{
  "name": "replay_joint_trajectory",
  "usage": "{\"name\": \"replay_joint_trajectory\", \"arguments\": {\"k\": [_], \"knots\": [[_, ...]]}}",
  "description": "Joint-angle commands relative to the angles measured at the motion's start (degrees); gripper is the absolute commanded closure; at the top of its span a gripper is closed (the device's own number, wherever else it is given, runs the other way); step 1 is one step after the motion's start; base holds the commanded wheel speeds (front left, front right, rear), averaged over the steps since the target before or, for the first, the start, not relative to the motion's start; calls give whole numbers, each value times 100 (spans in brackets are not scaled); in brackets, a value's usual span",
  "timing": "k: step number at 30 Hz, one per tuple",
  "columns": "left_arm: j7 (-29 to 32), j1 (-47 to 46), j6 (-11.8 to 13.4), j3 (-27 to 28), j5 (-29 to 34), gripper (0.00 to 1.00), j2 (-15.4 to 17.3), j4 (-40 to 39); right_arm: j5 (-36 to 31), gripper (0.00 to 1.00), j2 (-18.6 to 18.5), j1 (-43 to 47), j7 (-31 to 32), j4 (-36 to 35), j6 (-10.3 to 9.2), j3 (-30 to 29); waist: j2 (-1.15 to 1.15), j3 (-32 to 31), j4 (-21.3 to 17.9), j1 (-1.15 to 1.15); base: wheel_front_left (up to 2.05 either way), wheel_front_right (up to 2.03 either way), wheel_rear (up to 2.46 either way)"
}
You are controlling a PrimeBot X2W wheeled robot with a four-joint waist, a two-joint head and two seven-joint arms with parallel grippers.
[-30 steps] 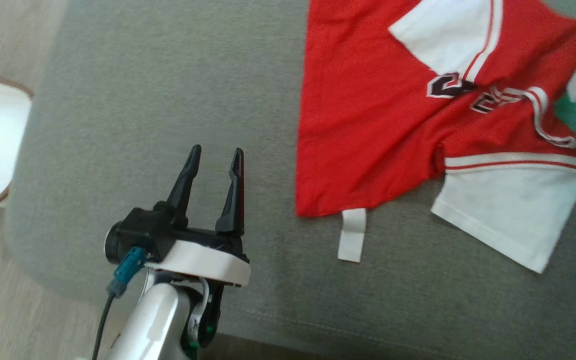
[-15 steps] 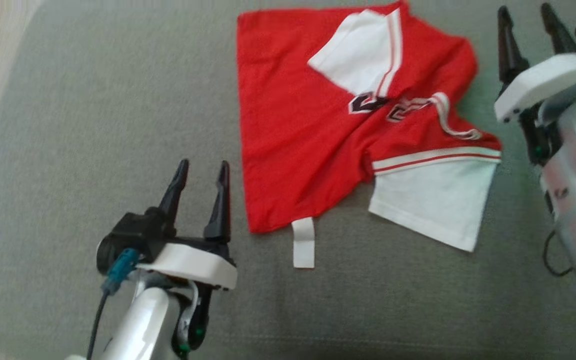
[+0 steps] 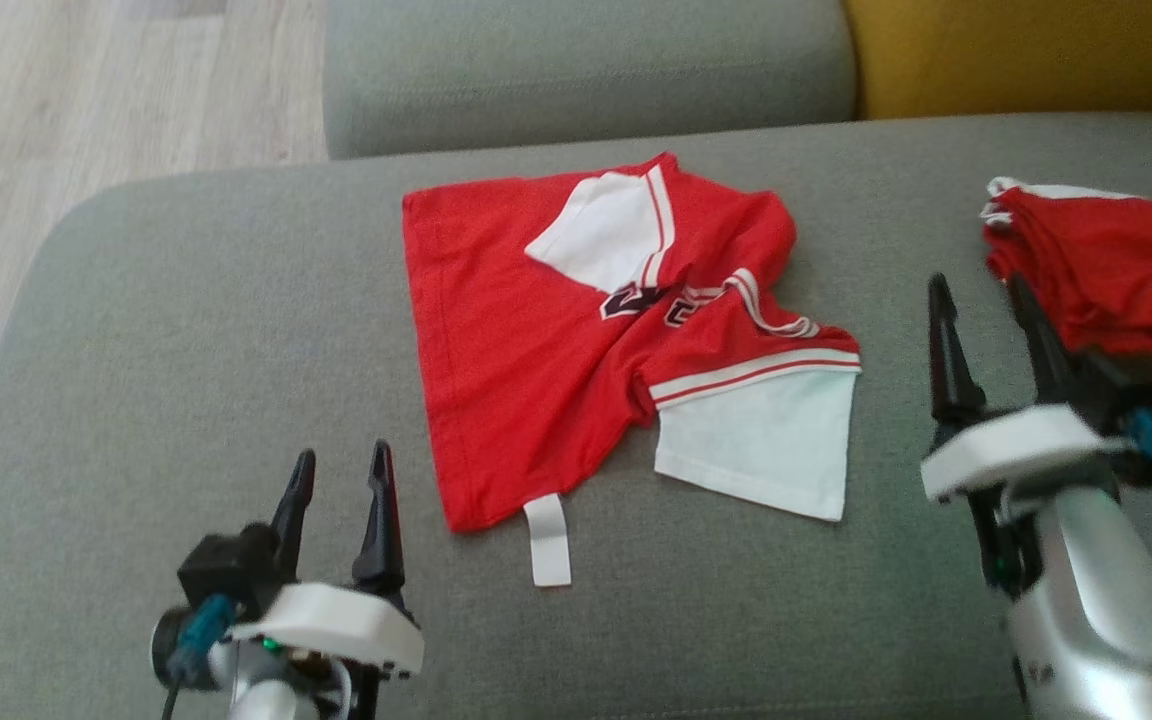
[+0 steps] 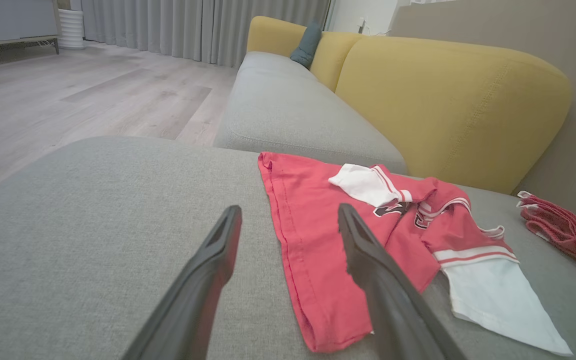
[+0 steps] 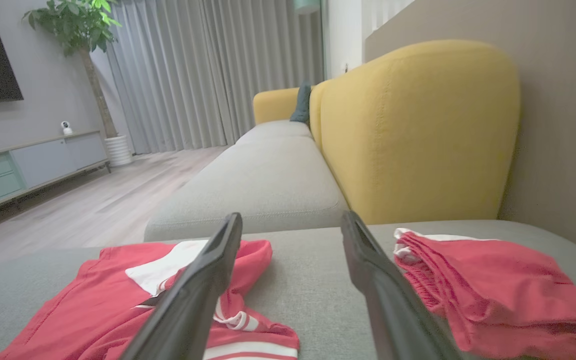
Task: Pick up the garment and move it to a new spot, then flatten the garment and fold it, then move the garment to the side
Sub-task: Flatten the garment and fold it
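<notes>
I'm looking at the red short-sleeved jersey with white sleeves and dark lettering (image 3: pixel 516 350), which is lying loose on the grey fabric sofa seat (image 3: pixel 186 330). My right gripper (image 3: pixel 976 285) is no longer working at its edge. A second ago it was up against the cloth; now it is standing off with its fingers spread wide and carrying nothing. A strip of bare cushion is showing between it and the white sleeve to its left. I'm reading that as the drop being done, with the jersey now sitting in its new spot. The head camera is also lifting, so the whole picture is sliding while the jersey itself is not travelling.

My left gripper (image 3: pixel 343 452) is still hovering, spread and empty. The jersey's hem corner and its white tag (image 3: pixel 548 540) are lying just ahead of it and to its right. A folded stack of red cloth (image 3: pixel 1106 280) is resting just beyond the right gripper, on its right, well apart from the jersey.

I'm judging that flattening is coming next. The cloth is bunching through the middle, and one sleeve is lying folded over the chest.
</notes>
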Motion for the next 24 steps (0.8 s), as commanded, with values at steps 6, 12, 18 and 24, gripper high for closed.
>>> {"name": "replay_joint_trajectory", "arguments": {"k": [6,12,18,24], "knots": [[-52,150,-40,313,83,0,8,-206,-391,0,302,1081,121,-1552,-5,-247,0,-164,-19,0,0,0,0],[-52,234,-79,373,115,0,-4,-240,21,0,316,1811,377,-2260,-5,-51,0,-143,21,0,0,0,0],[-52,220,-90,407,143,0,-11,-246,62,0,317,1980,502,-2503,-5,28,0,-127,21,0,0,0,0],[-52,203,-125,407,168,0,-17,-229,55,0,317,2038,577,-2628,-5,36,0,-102,34,0,0,0,0]]}}
